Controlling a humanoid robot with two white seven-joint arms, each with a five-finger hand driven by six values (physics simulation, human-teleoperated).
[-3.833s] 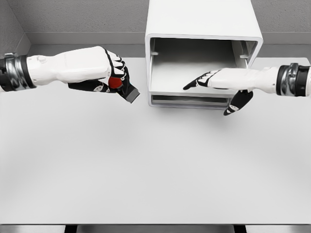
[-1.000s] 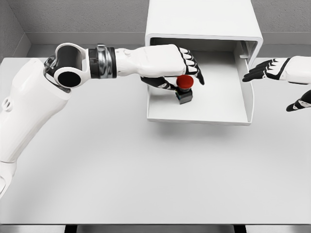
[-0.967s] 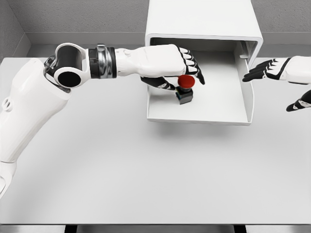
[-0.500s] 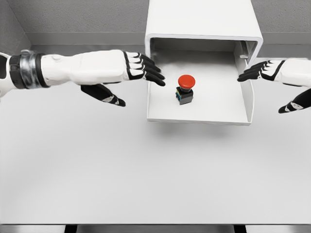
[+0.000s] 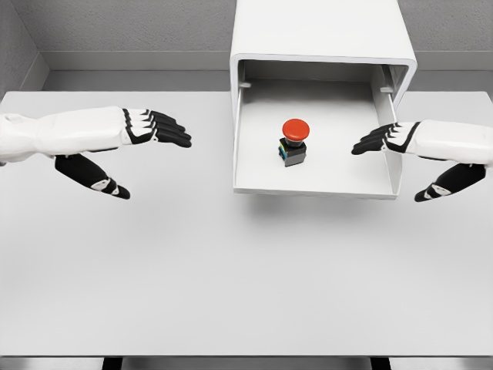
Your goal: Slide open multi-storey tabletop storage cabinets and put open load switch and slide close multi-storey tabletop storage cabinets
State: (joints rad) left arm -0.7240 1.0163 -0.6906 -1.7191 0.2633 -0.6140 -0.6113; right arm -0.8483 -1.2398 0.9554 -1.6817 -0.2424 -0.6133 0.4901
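Sitting upright in the pulled-out drawer point(image 5: 248, 166), seemingly mid-floor, the load switch point(image 5: 293, 142) lies between empty, spread-fingered left hand point(image 5: 115, 139) and right hand point(image 5: 412, 146).

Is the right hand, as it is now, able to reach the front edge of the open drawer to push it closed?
Probably yes. The right hand is open beside the drawer, and nothing lies between them. The switch sits well inside.

cabinet point(image 5: 320, 35): white | switch point(image 5: 293, 142): red cap, dark base | table point(image 5: 231, 270): light grey | left robot hand point(image 5: 127, 131): white, black fingers
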